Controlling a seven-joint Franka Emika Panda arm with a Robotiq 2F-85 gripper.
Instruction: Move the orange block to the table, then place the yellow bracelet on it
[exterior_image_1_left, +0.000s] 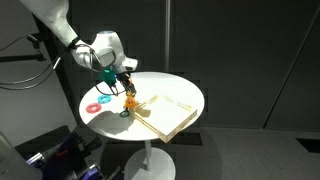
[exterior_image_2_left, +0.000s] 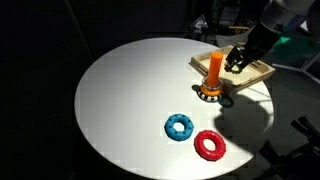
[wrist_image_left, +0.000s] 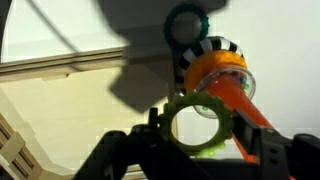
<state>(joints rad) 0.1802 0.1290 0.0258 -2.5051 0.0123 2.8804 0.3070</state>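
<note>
The gripper (wrist_image_left: 198, 125) is clamped on the bracelet (wrist_image_left: 198, 148), pinching it from both sides in the wrist view, and holds it in the air near the top of the block (exterior_image_2_left: 214, 66). The block stands upright on the table (exterior_image_2_left: 120, 90), right against the near edge of the board (exterior_image_2_left: 250, 72) (a dark-and-light striped band rings its foot), while the blue ring (exterior_image_2_left: 180, 126) and red ring (exterior_image_2_left: 210, 145) lie side by side well apart from the board
</note>
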